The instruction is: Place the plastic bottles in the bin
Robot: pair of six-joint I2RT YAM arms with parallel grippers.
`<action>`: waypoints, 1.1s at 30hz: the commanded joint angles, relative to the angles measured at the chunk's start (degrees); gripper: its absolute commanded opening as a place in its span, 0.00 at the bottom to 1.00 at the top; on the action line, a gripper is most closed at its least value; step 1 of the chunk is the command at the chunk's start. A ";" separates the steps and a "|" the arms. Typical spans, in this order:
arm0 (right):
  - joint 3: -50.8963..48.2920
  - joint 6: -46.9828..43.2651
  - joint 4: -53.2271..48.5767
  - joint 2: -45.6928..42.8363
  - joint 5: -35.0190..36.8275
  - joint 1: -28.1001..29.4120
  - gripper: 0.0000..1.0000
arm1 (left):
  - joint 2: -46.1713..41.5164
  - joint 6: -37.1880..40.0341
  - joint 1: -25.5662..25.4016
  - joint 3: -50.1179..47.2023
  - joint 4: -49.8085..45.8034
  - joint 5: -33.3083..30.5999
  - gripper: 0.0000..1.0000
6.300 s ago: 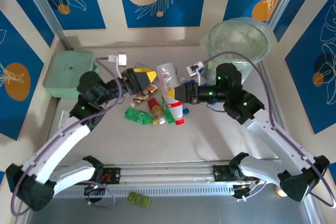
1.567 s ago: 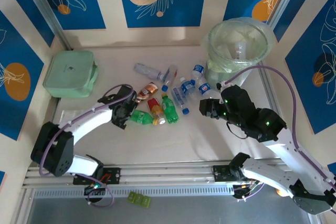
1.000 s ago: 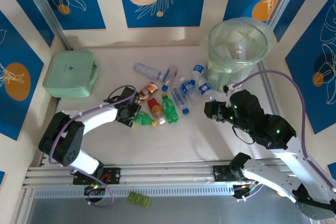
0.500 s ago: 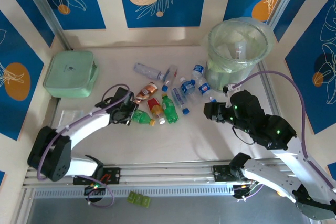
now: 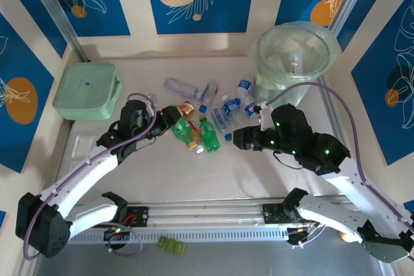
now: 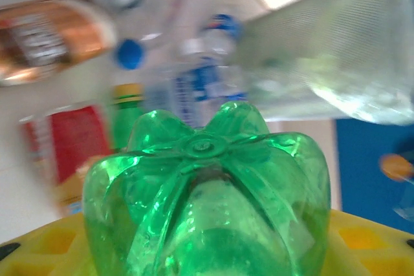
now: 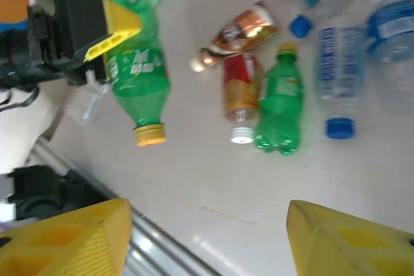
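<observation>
We see two containers. The bin (image 5: 268,42), a round translucent bucket lined with pale green plastic, stands at the far right of the table (image 5: 213,172). Clear shapes lie inside it, but we cannot count them through the liner. The mint-green box (image 5: 86,90) sits far left with its lid on, so we cannot tell what it holds.

The left gripper (image 5: 169,117) is clamped on the base end of a green bottle (image 5: 184,130). The bottle's yellow cap (image 7: 150,135) points away from the fingers, toward the pile. In the left wrist view the bottle's ribbed base sits between the two yellow fingers (image 6: 39,244).

The right gripper (image 5: 239,137) hangs over bare table just right of the pile and near the foot of the bin. Its jaws are well apart with nothing between them.

The other bottles lie loose on the table between the box and the bin. We count one second green bottle (image 5: 208,134) and one red-labelled bottle (image 7: 239,88) touching its side. One copper-labelled bottle (image 5: 186,108) lies just beyond them. There are about six clear bottles with blue labels (image 5: 231,106), spread from the middle toward the bin. They lie too close together for us to be sure of that number.
</observation>
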 commanded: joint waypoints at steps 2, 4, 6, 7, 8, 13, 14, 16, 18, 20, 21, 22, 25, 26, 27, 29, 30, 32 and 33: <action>-0.63 1.00 10.09 2.52 -12.83 0.51 0.72 | 1.06 4.64 -0.11 0.70 21.94 18.04 0.58; -1.82 3.38 15.59 2.79 -16.91 0.59 0.79 | 2.23 3.41 -0.63 2.12 26.56 22.58 0.57; -2.86 5.46 19.92 2.94 -19.19 0.63 0.87 | 2.64 2.17 -1.16 3.36 29.04 24.64 0.58; -3.26 6.38 21.92 3.04 -19.86 0.55 0.89 | 2.58 1.42 -1.42 3.74 30.58 25.46 0.58; -3.68 6.94 23.61 3.22 -20.79 0.60 0.92 | 2.57 0.72 -1.71 3.91 31.93 26.01 0.58; -3.52 8.97 28.20 5.54 -23.50 0.68 0.96 | 4.06 -4.35 -4.10 4.37 41.33 30.09 0.58; -3.30 9.30 28.33 6.12 -23.55 0.68 0.96 | 4.46 -5.04 -4.59 4.46 42.91 30.72 0.58; -2.86 10.12 29.89 7.09 -24.66 0.68 0.96 | 5.08 -6.27 -5.63 4.80 45.22 31.58 0.58; -2.91 11.19 31.57 7.79 -25.37 0.66 0.96 | 5.26 -6.43 -6.20 5.07 45.70 31.97 0.59; -2.99 12.17 33.40 8.28 -26.50 0.68 0.94 | 5.15 -6.18 -6.38 5.07 45.69 32.23 0.59; -3.29 12.97 34.79 8.54 -27.25 0.68 0.92 | 5.07 -6.08 -6.56 5.07 45.68 32.35 0.59; -3.93 14.03 36.81 8.82 -28.47 0.68 0.90 | 5.11 -6.04 -6.74 5.07 45.68 32.50 0.59; -5.46 17.28 41.30 9.68 -30.54 0.77 0.84 | 4.81 -5.26 -7.09 5.33 45.07 32.86 0.58; -5.90 18.05 42.43 9.65 -30.71 0.77 0.82 | 4.64 -4.94 -7.06 5.34 44.47 32.71 0.59; -6.34 18.77 43.45 9.63 -30.72 0.77 0.78 | 4.44 -4.40 -7.06 5.34 43.91 32.47 0.58; -6.85 19.37 44.64 9.40 -30.97 0.77 0.73 | 4.24 -3.96 -7.27 5.25 43.36 32.20 0.59; -7.02 19.63 44.92 9.31 -31.16 0.77 0.70 | 4.17 -3.94 -7.28 5.16 43.38 32.11 0.59; -7.30 19.78 45.10 9.08 -31.11 0.83 0.65 | 4.15 -4.01 -7.45 5.07 43.68 32.11 0.59; -7.39 19.85 44.95 8.97 -30.91 0.86 0.61 | 4.13 -3.88 -7.54 5.12 43.58 32.07 0.59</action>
